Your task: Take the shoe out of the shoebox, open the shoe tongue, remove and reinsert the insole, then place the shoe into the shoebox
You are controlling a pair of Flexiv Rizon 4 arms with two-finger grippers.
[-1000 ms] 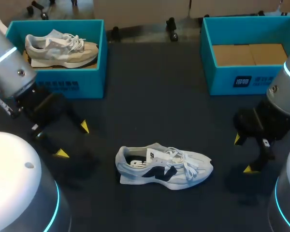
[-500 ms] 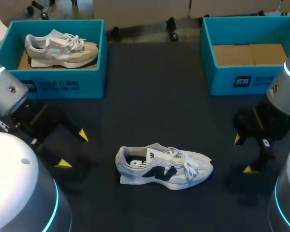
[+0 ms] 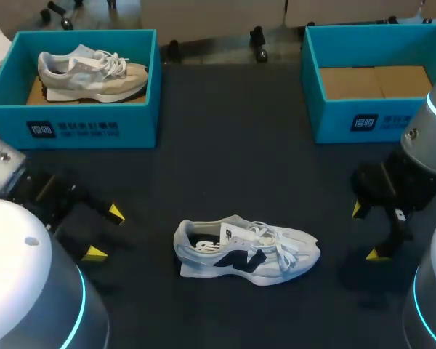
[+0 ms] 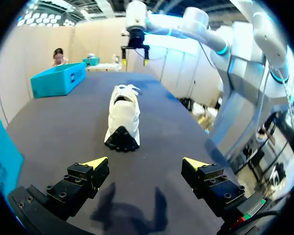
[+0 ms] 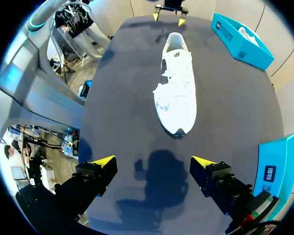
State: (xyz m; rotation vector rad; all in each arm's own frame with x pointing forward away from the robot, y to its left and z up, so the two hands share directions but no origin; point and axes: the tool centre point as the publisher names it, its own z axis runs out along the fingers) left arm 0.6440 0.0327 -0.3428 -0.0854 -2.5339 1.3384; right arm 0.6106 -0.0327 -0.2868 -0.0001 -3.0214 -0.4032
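Note:
A white shoe with navy side panels [image 3: 247, 253] stands upright on the dark table, heel toward my left arm and toe toward my right. In the left wrist view its heel [image 4: 122, 115] faces my left gripper [image 4: 144, 164], which is open and a short way off. My left gripper [image 3: 105, 233] stands left of the shoe. The right gripper [image 3: 368, 232] hangs open to the right of the toe, and in its wrist view the shoe [image 5: 176, 90] lies ahead of the open right gripper [image 5: 154, 164]. Neither gripper holds anything.
A teal shoebox [image 3: 83, 129] at the back left holds a beige shoe [image 3: 91, 73]. A second teal shoebox [image 3: 363, 120] at the back right shows only its cardboard floor. Bare dark tabletop lies between the boxes and the shoe.
My left arm has drawn back toward the near left, carrying its open gripper lower and closer to the table edge. The right arm and the shoe have not moved.

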